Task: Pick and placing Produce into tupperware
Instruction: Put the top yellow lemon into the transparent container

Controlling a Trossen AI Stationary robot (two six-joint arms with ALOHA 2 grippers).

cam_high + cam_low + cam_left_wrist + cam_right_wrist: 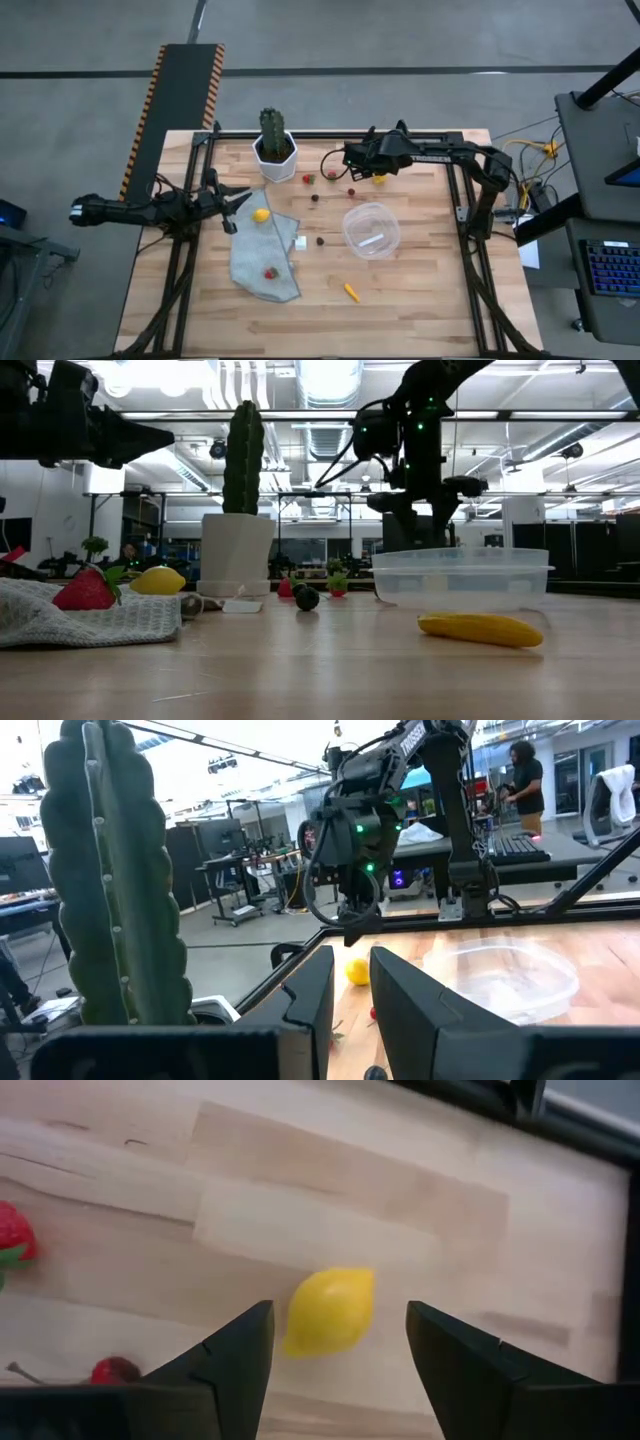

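Observation:
The clear round tupperware (371, 229) stands right of the table's middle, with no produce in it. One lemon (330, 1312) lies on the wood near the far edge, and my open right gripper (338, 1315) hangs over it with a finger on each side, apart from it. A second lemon (261, 214) and a strawberry (270, 272) lie on a grey cloth (255, 255). My open left gripper (238, 208) hovers just left of that lemon, raised off the table. The yellow banana (351, 292) lies near the front. Red and dark berries (315, 197) are scattered between pot and tub.
A cactus in a white pot (274, 150) stands at the far edge, left of my right gripper. A small white cube (300, 241) sits by the cloth's right edge. Black frame rails (455, 200) run along the table's sides. Bare wood lies toward the near edge.

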